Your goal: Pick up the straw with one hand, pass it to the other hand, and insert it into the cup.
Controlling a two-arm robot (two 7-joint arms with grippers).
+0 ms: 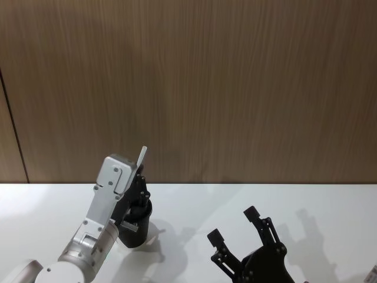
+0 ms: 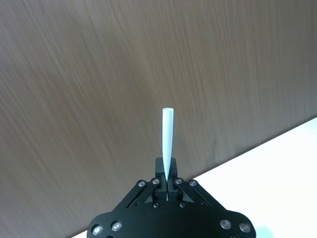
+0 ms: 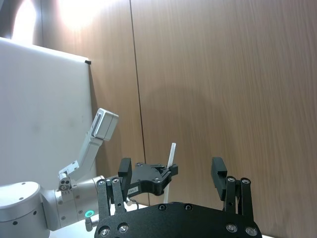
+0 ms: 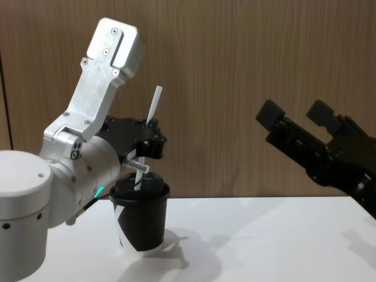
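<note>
white table (image 4: pixel 264 235), straw (image 4: pixel 155 104) at cup (image 4: pixel 141 220) lid

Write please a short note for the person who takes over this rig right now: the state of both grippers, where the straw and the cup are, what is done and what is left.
Left gripper: shut on the long thin white plastic straw, directly above the cup.
Right gripper: open, holding nothing, raised off to the right, apart from the cup.
Black paper coffee cup with black lid: upright on the white table, near the left arm.
Done: pickup and handover appear complete; the straw's lower end is at the lid.
Left: whether the tip is already in the lid hole cannot be told. Push it down, release, withdraw.
</note>
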